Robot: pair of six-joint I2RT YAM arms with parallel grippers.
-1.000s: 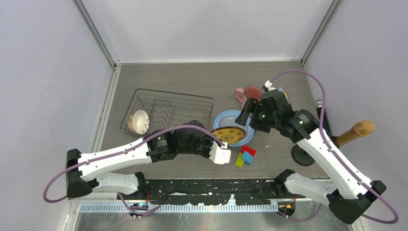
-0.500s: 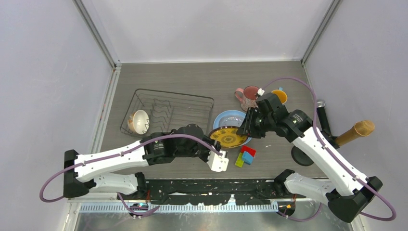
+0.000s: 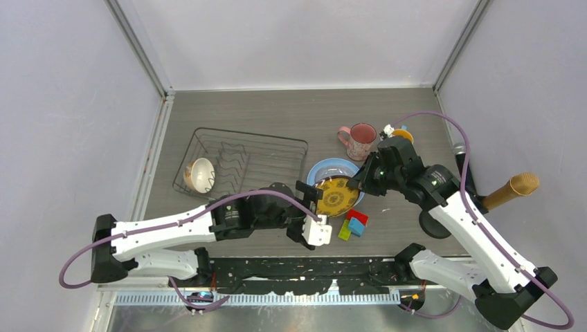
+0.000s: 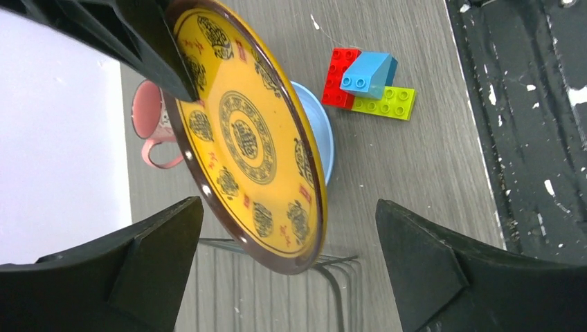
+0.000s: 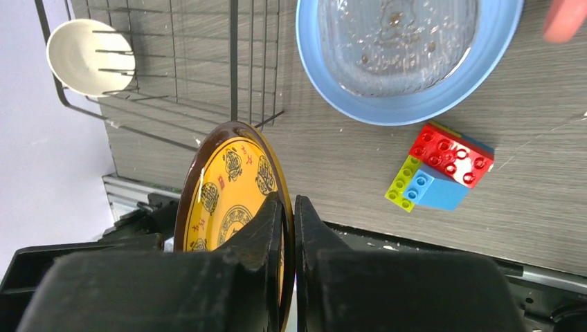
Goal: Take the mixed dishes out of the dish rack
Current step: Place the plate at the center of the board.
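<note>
Bright, even overhead light, soft shadows; wrist views blur up close.

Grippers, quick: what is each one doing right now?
Left gripper: open, jaws spread wide, holding nothing.
Right gripper: closed on the rim of the yellow plate, which is held on edge.

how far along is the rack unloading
Done: blue plate and pink mug sit on the table outside the rack. In hand: the right gripper clamps the yellow plate. Left: the cream bowl, still in the rack.
</note>
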